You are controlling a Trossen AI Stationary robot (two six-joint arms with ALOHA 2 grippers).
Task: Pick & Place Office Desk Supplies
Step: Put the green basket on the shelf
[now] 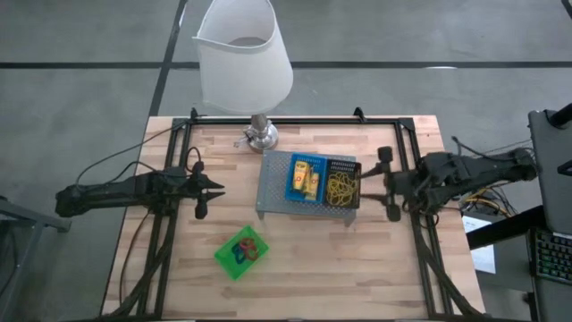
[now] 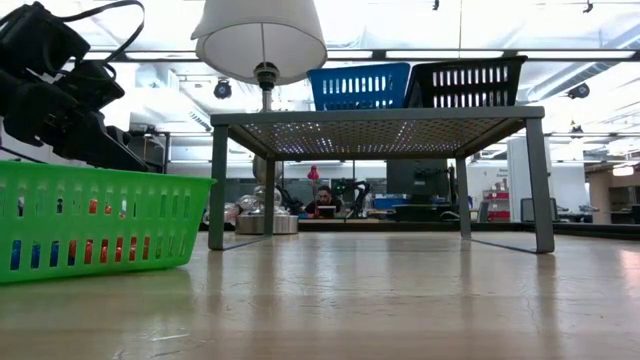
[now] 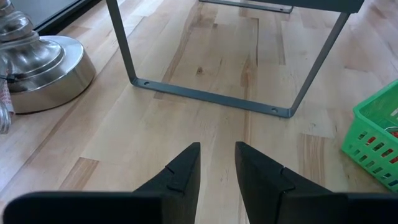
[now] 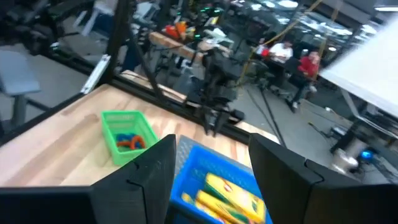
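Closest to the low camera, the small green plastic slotted bin (image 2: 95,222) sits on the pale wooden table (image 1: 357,268), red and blue loops (image 1: 243,250) lying inside it. It stands alone toward the front edge, well apart from everything else, with bare planks on all sides.

Behind it rises the large grey mesh tray (image 1: 273,192) on thin metal legs, near the table's middle. On its top sit the little blue bin (image 1: 307,179) holding the small yellow boxes and, touching it on the right, the little black bin (image 1: 340,186) with thin yellow-orange rubber bands (image 1: 340,187). The space under the tray is open between its legs.

The white-shaded lamp (image 1: 243,55) with its chrome base (image 3: 43,74) stands at the back edge, just beside the tray's rear left corner.

The left gripper (image 1: 204,188) hovers over the bare left part of the table, its fingers (image 3: 180,174) only slightly parted and empty, pointing at the tray's leg frame. The right gripper (image 1: 389,183) hangs just right of the black bin, fingers about half open and empty.

A black frame runs along the table's sides.
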